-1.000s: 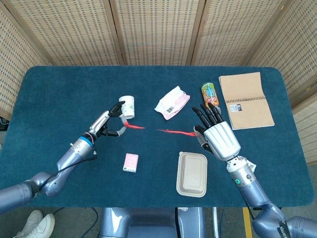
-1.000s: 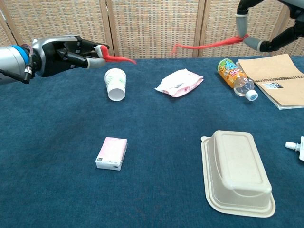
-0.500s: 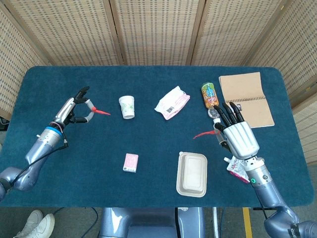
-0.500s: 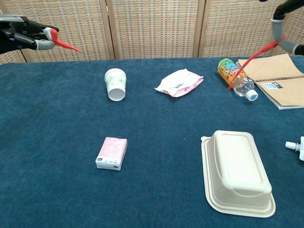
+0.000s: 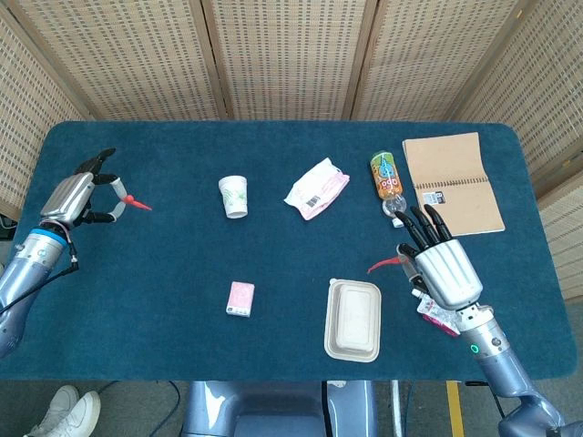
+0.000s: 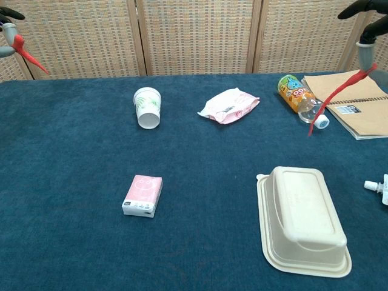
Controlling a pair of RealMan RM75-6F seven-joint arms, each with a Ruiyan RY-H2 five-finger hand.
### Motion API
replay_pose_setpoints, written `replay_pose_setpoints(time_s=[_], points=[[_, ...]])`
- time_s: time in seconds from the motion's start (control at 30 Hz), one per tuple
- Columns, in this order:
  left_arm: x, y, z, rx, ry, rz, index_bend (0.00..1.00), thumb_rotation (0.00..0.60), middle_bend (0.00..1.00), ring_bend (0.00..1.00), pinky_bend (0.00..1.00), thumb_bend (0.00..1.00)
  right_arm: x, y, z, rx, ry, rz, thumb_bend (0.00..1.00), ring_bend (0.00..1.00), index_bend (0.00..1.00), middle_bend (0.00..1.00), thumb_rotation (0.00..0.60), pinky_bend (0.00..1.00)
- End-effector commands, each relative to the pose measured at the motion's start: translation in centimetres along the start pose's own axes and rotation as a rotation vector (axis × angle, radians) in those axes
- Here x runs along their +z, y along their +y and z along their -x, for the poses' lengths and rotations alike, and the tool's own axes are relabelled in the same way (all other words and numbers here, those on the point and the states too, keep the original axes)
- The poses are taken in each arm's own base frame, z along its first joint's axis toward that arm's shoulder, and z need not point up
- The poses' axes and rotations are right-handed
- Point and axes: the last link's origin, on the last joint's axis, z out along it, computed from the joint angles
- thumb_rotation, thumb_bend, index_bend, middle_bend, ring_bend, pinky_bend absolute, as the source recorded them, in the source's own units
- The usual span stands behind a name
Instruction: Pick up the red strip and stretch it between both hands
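The red strip shows as two separate pieces with bare table between them. My left hand (image 5: 77, 196) is at the far left of the table and pinches a short red piece (image 5: 137, 202) that points right. In the chest view this hand (image 6: 6, 33) is at the top left corner, with its red piece (image 6: 27, 54) hanging down. My right hand (image 5: 446, 273) hovers at the near right, back up, holding the other red piece (image 5: 383, 265), which sticks out to the left. The chest view shows that hand (image 6: 365, 48) with its red piece (image 6: 336, 91) dangling over the bottle.
A paper cup (image 5: 233, 195), a pink packet (image 5: 316, 188), a bottle (image 5: 386, 176) and a spiral notebook (image 5: 452, 185) lie across the back half of the table. A small pink box (image 5: 240, 298) and a lidded food box (image 5: 353, 319) sit nearer. A small packet (image 5: 437, 314) lies under my right hand.
Both hands have moved apart, the left further left and the right toward the near right. The two red pieces have drawn far apart and now hang loose from each hand.
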Motion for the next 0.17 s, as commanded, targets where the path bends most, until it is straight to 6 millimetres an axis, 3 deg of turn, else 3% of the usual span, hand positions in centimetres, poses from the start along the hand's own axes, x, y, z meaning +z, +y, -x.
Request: replay_pose_setpoints(time_s=[0.03,0.17], points=[[-1.77,-0.86,0.05,0.061,0.069,0.002,0.76,0.6,0.0,0.0,0.0,0.57,-0.3,-0.54,-0.01,-0.002,-0.002,-0.019,0.73,0.0,0.74,0.18,0.6,0.0],[-2.62,-1.33,0.45,0.096,0.107,0.018,0.76,0.6,0.0,0.0,0.0,0.57,-0.51,-1.17,0.09,-0.005,-0.004,-0.04,0.73,0.0,0.74,0.18,0.6,0.0]])
